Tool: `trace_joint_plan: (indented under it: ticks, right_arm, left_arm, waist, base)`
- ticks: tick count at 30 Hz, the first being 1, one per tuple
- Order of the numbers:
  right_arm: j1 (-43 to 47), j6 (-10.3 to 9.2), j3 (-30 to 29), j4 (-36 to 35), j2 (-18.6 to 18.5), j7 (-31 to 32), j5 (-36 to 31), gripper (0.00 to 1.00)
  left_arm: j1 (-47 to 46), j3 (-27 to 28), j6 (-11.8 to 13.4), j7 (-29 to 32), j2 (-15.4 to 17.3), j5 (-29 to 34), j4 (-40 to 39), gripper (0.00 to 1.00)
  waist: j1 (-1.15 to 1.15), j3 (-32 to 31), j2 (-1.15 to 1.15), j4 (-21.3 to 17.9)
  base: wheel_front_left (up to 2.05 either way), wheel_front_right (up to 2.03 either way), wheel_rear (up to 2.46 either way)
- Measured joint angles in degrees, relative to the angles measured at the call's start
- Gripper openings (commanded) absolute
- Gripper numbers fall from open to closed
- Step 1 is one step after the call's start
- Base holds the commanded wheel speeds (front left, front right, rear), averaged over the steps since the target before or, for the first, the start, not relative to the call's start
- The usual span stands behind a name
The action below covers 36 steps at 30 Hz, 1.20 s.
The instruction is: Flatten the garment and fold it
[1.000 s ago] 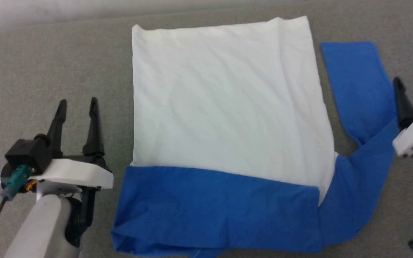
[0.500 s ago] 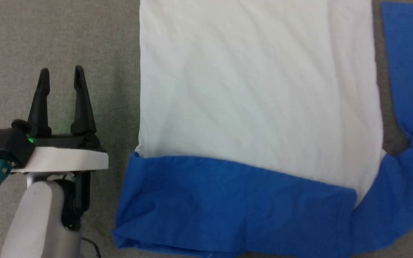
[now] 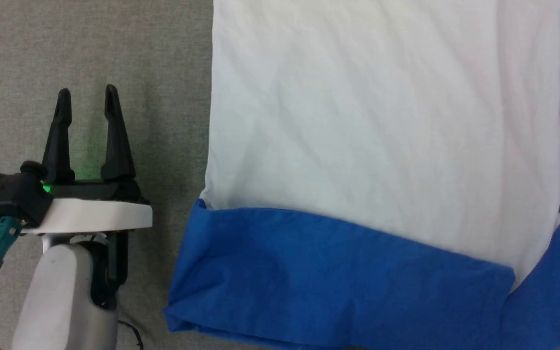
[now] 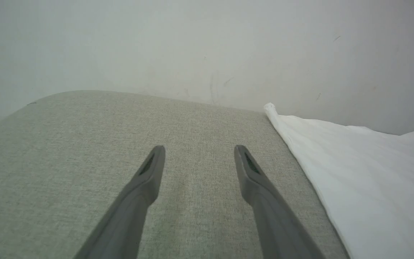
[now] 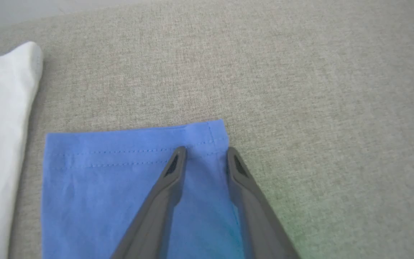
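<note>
On the grey mat (image 3: 90, 39), the garment (image 3: 382, 121) lies flat, with one blue sleeve (image 3: 338, 272) folded across its near end. The other sleeve (image 5: 102, 187) sticks out, so more folds are left. The left gripper (image 3: 87, 91) is wide and holds nothing. The right gripper (image 5: 206, 149) is narrower over that sleeve's end. I cannot tell if it touches. The garment's far edge is cut off.

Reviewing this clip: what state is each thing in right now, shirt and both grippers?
White-and-bright-blue cloth shirt: spread flat, lightly wrinkled, one blue sleeve folded across its near end.
Other blue sleeve: unfolded, lying flat on the grey fabric surface.
Left gripper, dark two-fingered: fingers open, empty, above bare surface beside the shirt.
Right gripper: fingers open over that sleeve's hemmed end, no cloth visibly pinched.
</note>
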Motion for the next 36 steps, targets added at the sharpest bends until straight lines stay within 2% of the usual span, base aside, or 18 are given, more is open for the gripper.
trace_joint_plan:
  ticks: [4, 12, 18, 22, 28, 33, 36]
  right_arm:
    - [1.19, 0.01, 0.31, -1.22, 0.59, -0.18, -0.87, 0.0]
    - [8.23, 0.0, 0.86, -5.3, 0.1, -10.38, -0.2, 0.0]
    - [15.99, 0.0, 1.92, -13.37, -1.03, -13.15, 0.54, 0.0]
    - [22.2, 0.0, 2.46, -24.38, -0.4, -9.9, 2.0, 0.0]
    - [31.77, 0.0, 5.06, -42.73, 2.08, -1.04, 3.21, 0.0]
    - [36.62, 0.0, 9.81, -54.44, 3.55, 3.9, 3.43, 0.0]
    - [38.41, 0.0, 14.33, -58.7, 4.67, 5.53, 3.49, 0.0]
  left_arm:
    - [0.11, 0.52, -0.41, 0.0, -0.3, 0.67, 0.41, 1.0]
    - [2.57, 1.33, -1.11, 0.0, -1.09, 1.49, 2.78, 1.0]
    - [6.41, 1.41, -1.96, 0.0, -1.68, 1.85, 5.55, 1.0]
    - [9.45, 1.25, -1.93, 0.0, -1.79, 1.97, 6.59, 1.0]
    - [11.87, 0.62, -1.76, 0.62, -1.97, 1.94, 7.1, 1.0]
    - [12.88, 0.15, -1.76, 1.27, -1.94, 1.91, 6.9, 1.0]
    - [13.46, -0.08, -1.66, 1.62, -1.94, 1.82, 6.84, 1.0]
  waist:
    - [0.0, -0.9, 0.0, -0.24]
    - [0.0, -5.48, 0.0, -1.0]
    - [-0.01, -11.4, 0.0, -1.91]
    - [-0.01, -15.95, 0.0, -2.55]
    - [-0.02, -22.38, 0.0, -3.45]
    - [-0.02, -26.58, 0.0, -3.98]
    - [-0.02, -28.37, 0.0, -4.11]
  base:
    - [0.0, 0.0, 0.0]
    - [0.0, 0.0, 0.0]
    - [0.0, 0.0, 0.0]
    - [0.0, 0.0, 0.0]
    - [0.0, 0.0, 0.0]
    - [0.0, 0.0, 0.0]
    - [0.0, 0.0, 0.0]
